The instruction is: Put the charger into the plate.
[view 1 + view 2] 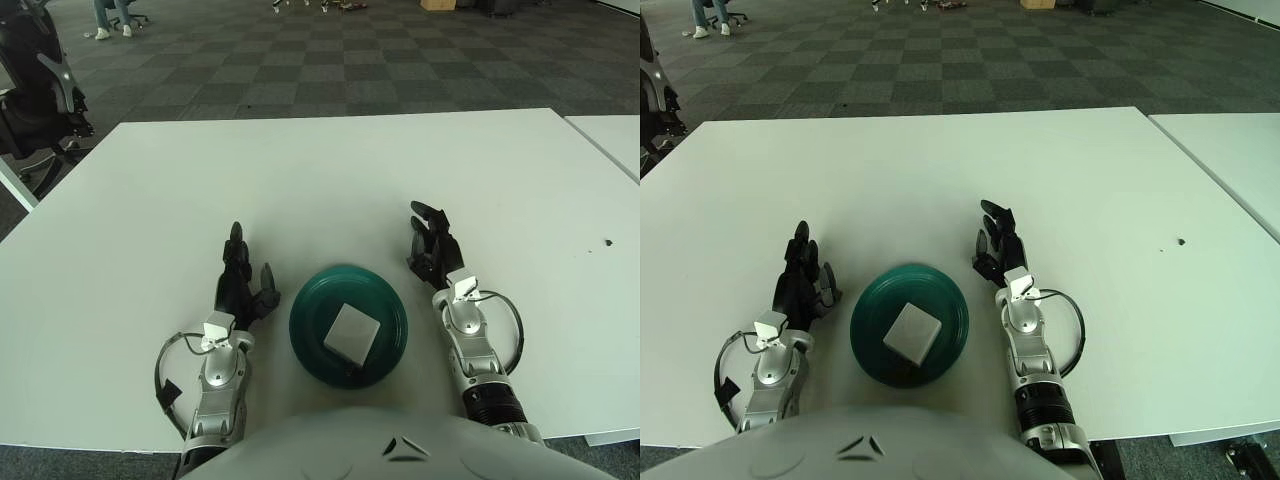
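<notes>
Your white table [330, 170] carried a dark green plate [303, 310] near its front edge, and the charger [351, 333], a plain pale grey cube with no readable writing, lay inside it. Your left hand [241, 285] and right hand [432, 250] flanked the plate, fingers spread, holding nothing.

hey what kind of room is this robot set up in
Probably an open office or lab: grey checkered carpet tiles, a black office chair beside the white table, and a second white table alongside.
</notes>
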